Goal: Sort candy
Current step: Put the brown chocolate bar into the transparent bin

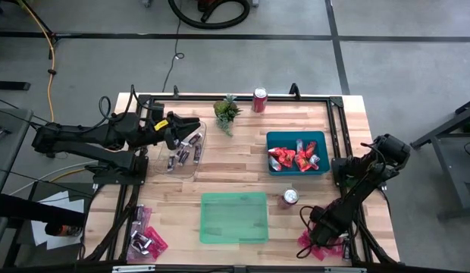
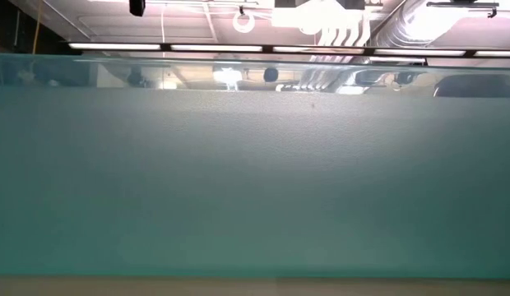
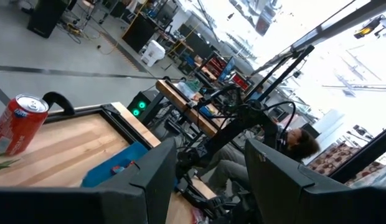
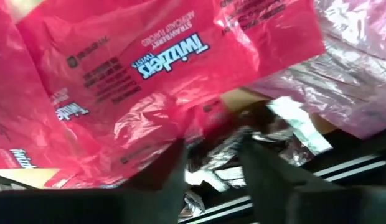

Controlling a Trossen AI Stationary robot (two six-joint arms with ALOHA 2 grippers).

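The right claw is low at the near right corner of the wooden bench, right over a small heap of candy. In the right wrist view its two dark fingers stand a little apart, above pink-red Twizzlers packets and some crumpled silver wrappers. It seems that nothing is pinched between them, but the view is very close and I cannot be sure.

The left claw is at the far left part of the bench, over a clear tray that holds several small dark brown-and-silver bars. In the left wrist view its fingers are spread and nothing is between them.

More candy lies in other places. A blue tray on the right side contains bright red-orange packets. At the near left corner there is a second heap of pink packets and dark bars. A green tray stands at the near middle, and I see no candy in it.

One red soda can stands at the far edge, just beside a small green plant. Another can stands between the green tray and the right arm. In the low view, a teal wall fills almost all the picture.
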